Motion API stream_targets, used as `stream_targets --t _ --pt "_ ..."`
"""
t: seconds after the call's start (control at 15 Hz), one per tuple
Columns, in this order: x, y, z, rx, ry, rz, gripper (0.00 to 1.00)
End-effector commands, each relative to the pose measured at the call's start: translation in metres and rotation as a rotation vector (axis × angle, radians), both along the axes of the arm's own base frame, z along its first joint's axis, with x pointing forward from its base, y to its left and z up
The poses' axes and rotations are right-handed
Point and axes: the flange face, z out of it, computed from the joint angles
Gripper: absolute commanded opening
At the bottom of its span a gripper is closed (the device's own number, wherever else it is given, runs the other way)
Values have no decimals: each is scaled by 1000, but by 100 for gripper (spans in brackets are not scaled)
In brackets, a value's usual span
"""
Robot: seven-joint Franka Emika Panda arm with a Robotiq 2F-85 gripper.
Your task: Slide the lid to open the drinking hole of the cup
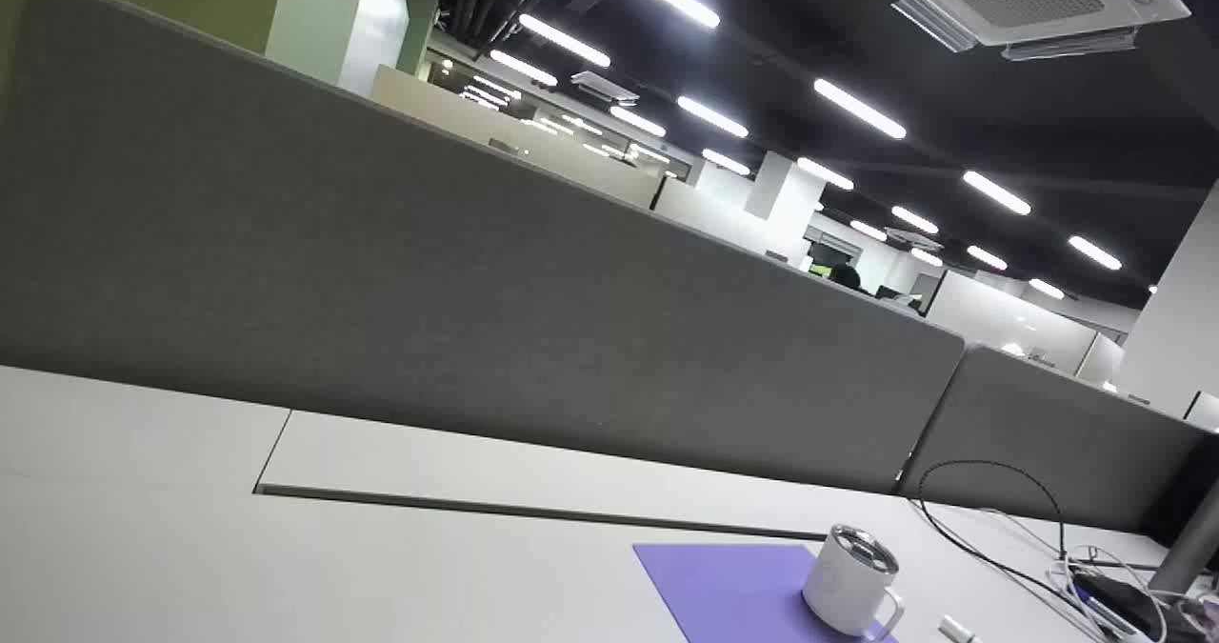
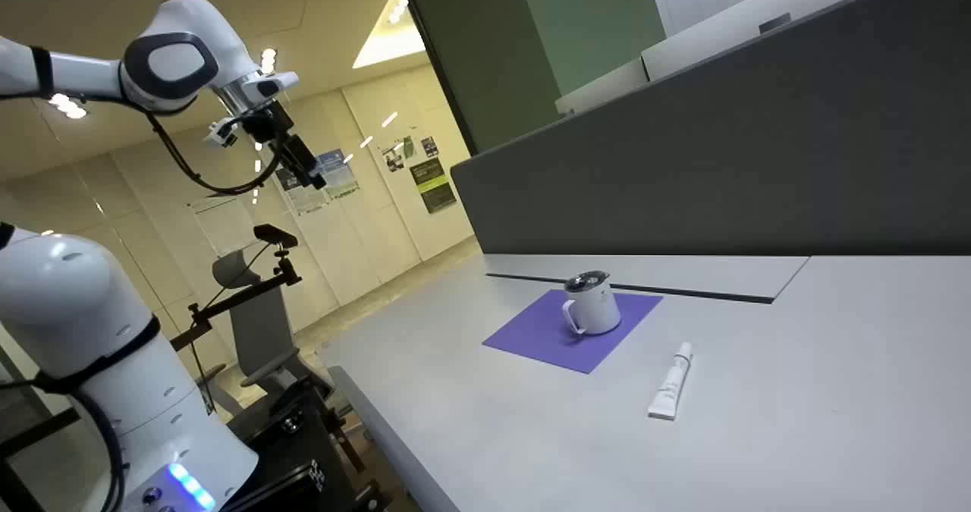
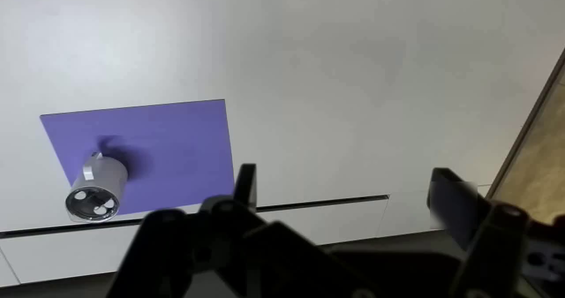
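The cup is a short white mug with a handle, standing upright on a purple mat; it shows in both exterior views (image 1: 846,586) (image 2: 595,311) and at the left of the wrist view (image 3: 105,174). The lid caps it and looks clear and dark rather than white (image 1: 863,549) (image 2: 586,281). In the wrist view the lid (image 3: 92,203) shows small round light spots and a slider-like piece; whether the drinking hole is open I cannot tell. My gripper (image 3: 343,170) is open and empty. In an exterior view the gripper (image 2: 315,178) is high up, well away from the cup.
The purple mat (image 2: 531,330) lies on the white table (image 2: 796,421). A white tube (image 2: 671,383) lies near the mat. A grey partition (image 1: 476,319) stands along the table's back. Black and white cables (image 1: 1009,567) lie beyond the cup. A dark slot (image 3: 322,203) runs behind the mat.
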Motion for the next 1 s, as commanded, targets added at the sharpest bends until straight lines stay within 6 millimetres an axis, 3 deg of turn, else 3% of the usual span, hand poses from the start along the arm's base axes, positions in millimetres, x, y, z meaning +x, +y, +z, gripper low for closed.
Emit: stream_targets --t 0.0,0.53,0.73,0.93 --pt "0 0 0 0 1 0 100" --pt "7 -3 0 13 -18 60 100" --pt "64 -26 -22 -40 -53 240 100" --pt "107 -54 -51 -59 -52 355 100"
